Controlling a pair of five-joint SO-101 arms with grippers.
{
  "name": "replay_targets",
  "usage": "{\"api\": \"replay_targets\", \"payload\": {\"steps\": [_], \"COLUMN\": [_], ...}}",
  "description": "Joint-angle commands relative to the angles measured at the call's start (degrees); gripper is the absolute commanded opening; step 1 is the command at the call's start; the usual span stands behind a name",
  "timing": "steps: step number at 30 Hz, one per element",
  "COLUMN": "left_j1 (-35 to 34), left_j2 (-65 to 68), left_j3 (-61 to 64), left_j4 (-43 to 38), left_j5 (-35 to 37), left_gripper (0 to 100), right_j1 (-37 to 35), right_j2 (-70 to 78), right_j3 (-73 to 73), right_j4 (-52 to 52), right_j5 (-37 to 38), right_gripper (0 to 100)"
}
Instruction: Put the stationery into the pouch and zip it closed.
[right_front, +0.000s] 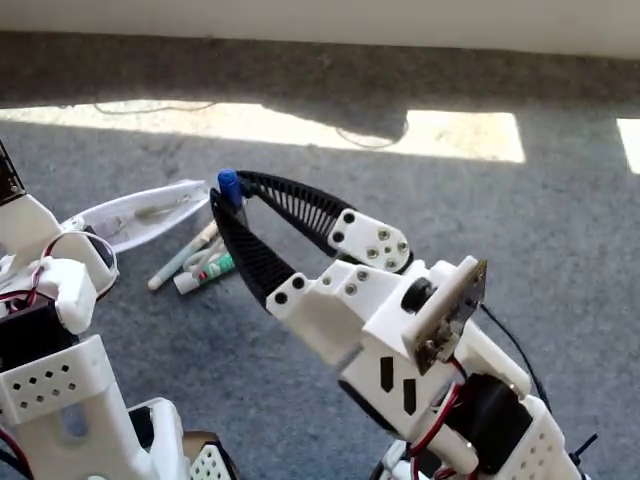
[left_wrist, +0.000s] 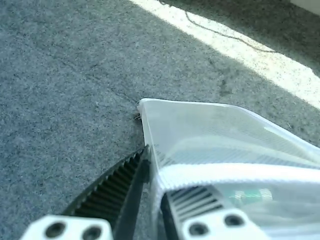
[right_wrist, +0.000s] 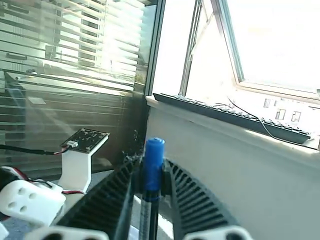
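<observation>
Here, both grippers are closed on something.
Right gripper (right_front: 231, 191) pinches the blue-capped pen (right_front: 227, 183) aloft; left gripper (left_wrist: 150, 156) clamps the pouch (left_wrist: 215, 130) edge, loose stationery (right_front: 196, 262) beside it.

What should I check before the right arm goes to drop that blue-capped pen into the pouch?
1. Grip: right claw shut on the pen, ok.
2. Hold: left claw clamped on the pouch edge, ok.
3. Opening: pouch mouth wide enough for the pen, cannot tell.
4. Aim: pen lined up over the mouth, cannot tell; in the high view its cap appears close to the pouch's end.
5. Leftovers: loose pens lie on the carpet beside the pouch, so packing is not ok yet.
</observation>
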Motion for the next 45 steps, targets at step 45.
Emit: {"api": "replay_targets", "payload": {"steps": [45], "left_j1": [1.19], "left_j2": [-0.40], "left_j3": [-0.31], "left_j4": [-1.05], "left_j5": [-0.44], "left_gripper": [1], "right_j1": [-4.70], "right_j2": [18.33], "right_j3": [22.46], "right_j4": [-60.44], "right_j5": [-7.91], "right_gripper": [0.5]}}
